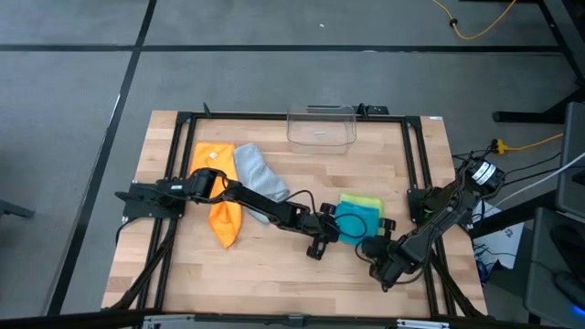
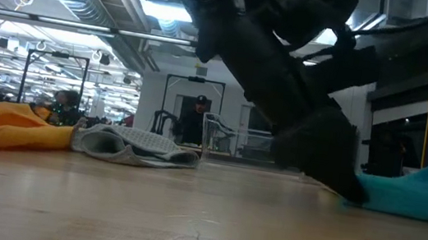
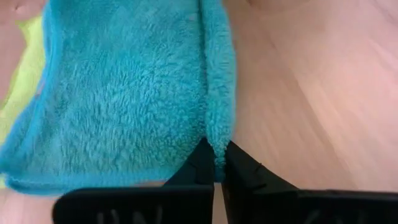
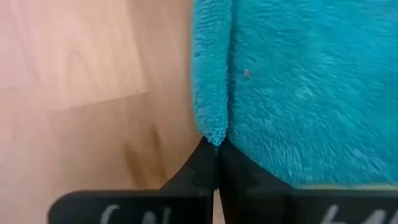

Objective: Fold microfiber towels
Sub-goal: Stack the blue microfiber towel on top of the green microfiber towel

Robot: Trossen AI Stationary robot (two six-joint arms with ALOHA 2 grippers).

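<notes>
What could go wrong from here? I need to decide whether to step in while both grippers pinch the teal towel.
Both pinches are thin: the left gripper and the right gripper each hold only the rolled edge of the teal towel, so a corner could slip out if it is lifted. The lime green towel lies under it and may drag along. The left arm also reaches over the grey towel and might snag it.

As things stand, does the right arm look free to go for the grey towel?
Probably not. The right gripper is shut on the teal towel, and the left arm, whose left gripper pinches that towel too, stretches across beside the grey towel.
</notes>
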